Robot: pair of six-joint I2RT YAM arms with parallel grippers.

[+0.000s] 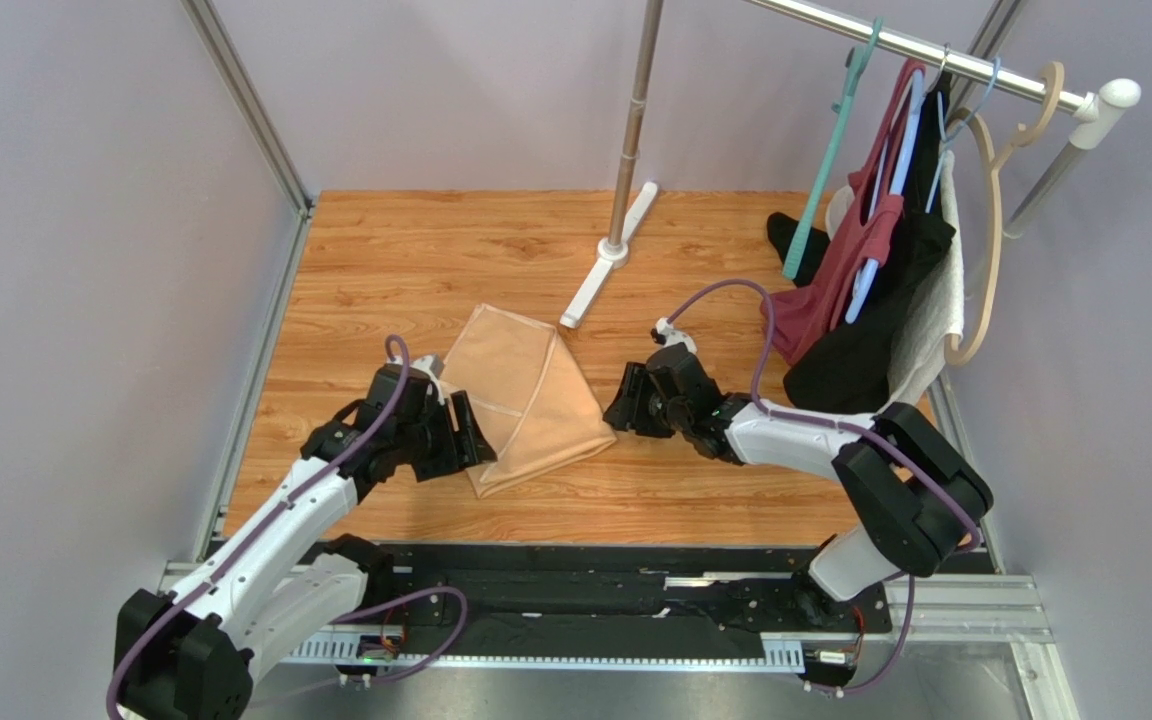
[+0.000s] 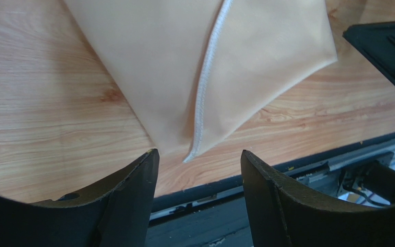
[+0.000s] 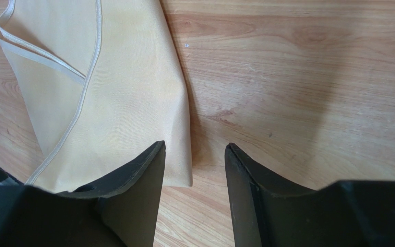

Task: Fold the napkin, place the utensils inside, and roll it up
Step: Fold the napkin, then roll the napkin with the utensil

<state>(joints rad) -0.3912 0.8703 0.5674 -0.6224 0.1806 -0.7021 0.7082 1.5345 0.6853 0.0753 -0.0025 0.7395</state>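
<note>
The peach-tan napkin (image 1: 530, 398) lies folded flat on the wooden table, with a white stitched hem running down its middle (image 2: 199, 67). My left gripper (image 1: 474, 443) stands open at its near left corner; in the left wrist view the corner tip lies just ahead of the gap between the fingers (image 2: 199, 154), held by nothing. My right gripper (image 1: 615, 408) is open at the napkin's right corner. In the right wrist view that corner (image 3: 117, 87) lies in the gap (image 3: 195, 146) between the fingers, nearer the left one. The utensils are out of view.
A metal pole (image 1: 632, 135) with a long white foot (image 1: 608, 275) stands behind the napkin. Dark red, black and white garments (image 1: 883, 285) hang on a rail at the back right. A black rail (image 1: 612, 578) runs along the table's near edge.
</note>
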